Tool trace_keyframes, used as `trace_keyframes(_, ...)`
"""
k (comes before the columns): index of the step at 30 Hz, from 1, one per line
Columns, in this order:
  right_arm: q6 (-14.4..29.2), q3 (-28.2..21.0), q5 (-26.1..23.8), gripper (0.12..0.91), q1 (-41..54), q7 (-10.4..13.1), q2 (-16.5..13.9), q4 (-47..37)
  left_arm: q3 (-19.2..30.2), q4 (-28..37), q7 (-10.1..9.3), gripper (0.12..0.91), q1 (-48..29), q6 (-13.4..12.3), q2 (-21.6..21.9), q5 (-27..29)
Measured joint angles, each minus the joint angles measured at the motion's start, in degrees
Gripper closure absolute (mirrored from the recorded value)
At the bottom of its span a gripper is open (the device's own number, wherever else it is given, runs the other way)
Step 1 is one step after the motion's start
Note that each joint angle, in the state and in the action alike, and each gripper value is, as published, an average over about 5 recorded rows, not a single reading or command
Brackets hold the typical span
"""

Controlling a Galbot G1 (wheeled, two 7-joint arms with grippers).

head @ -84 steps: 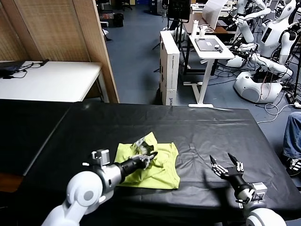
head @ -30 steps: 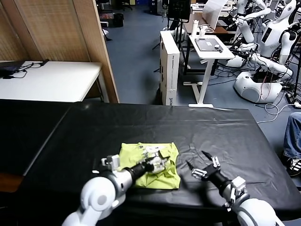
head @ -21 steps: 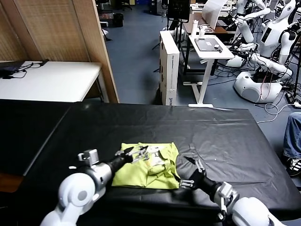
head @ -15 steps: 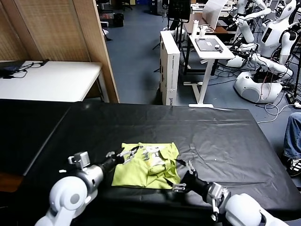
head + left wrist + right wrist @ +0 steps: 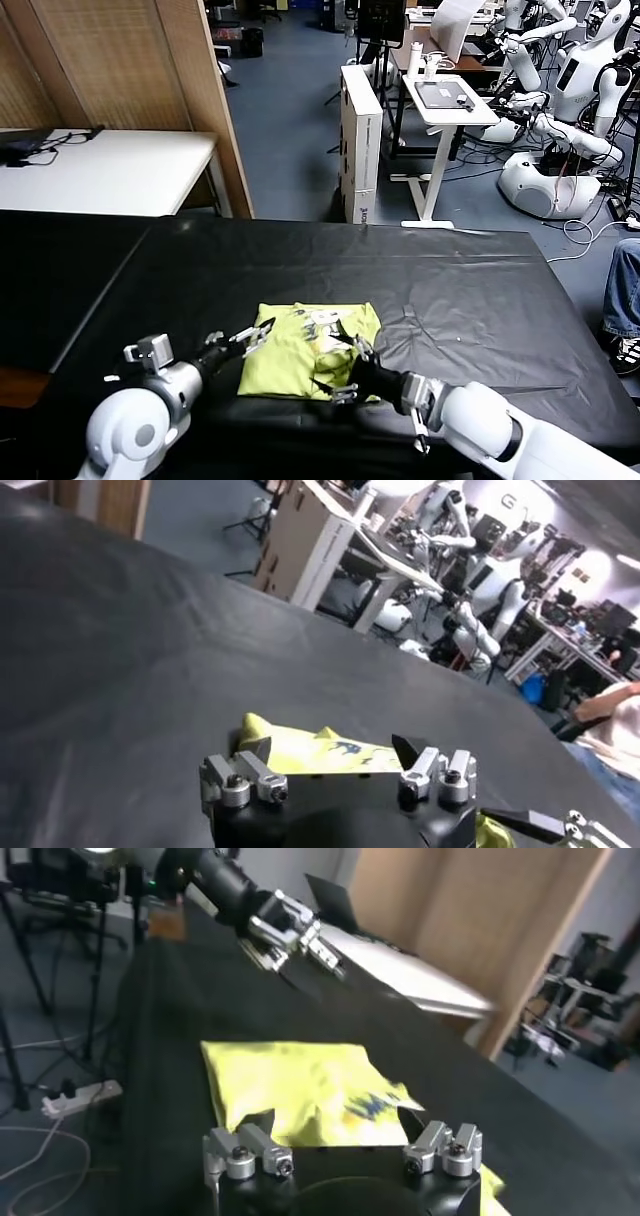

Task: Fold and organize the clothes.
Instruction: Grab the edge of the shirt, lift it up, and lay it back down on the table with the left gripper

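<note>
One lime T-shirt [image 5: 305, 352] is lying as a compact folded rectangle on the near middle of the black table [image 5: 480, 280], and we are counting two grippers flanking it, one at each side. We are seeing the left gripper [image 5: 252, 335] hanging just off the shirt's left edge with its fingers spread wide and holding nothing, while the right gripper [image 5: 345, 372] is sitting over the near right corner, fingers also apart around the hem with no cloth pinched that we can make out. We are judging that this flanking placement is setting up the next fold or a squaring of the bundle.
</note>
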Motion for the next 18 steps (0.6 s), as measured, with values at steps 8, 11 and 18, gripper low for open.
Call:
trace_keyframes(8, 0.0, -0.3, 0.3, 0.457, 0.0, 0.0, -0.8, 0.0, -0.2, 0.4, 0.09, 0.123, 0.2, 0.0, -0.1, 0.2)
trace_keyframes(11, 0.0, 0.3, 0.5, 0.494, -0.6, 0.0, -1.1, -0.1, -0.1, 0.5, 0.1, 0.123, 0.2, 0.0, -0.2, 0.2)
trace_keyframes(18, 0.3, 2.2, 1.0, 0.775, -2.2, 0.0, -1.5, 0.2, -0.1, 0.8, 0.13, 0.123, 0.3, 0.0, -0.4, 0.5)
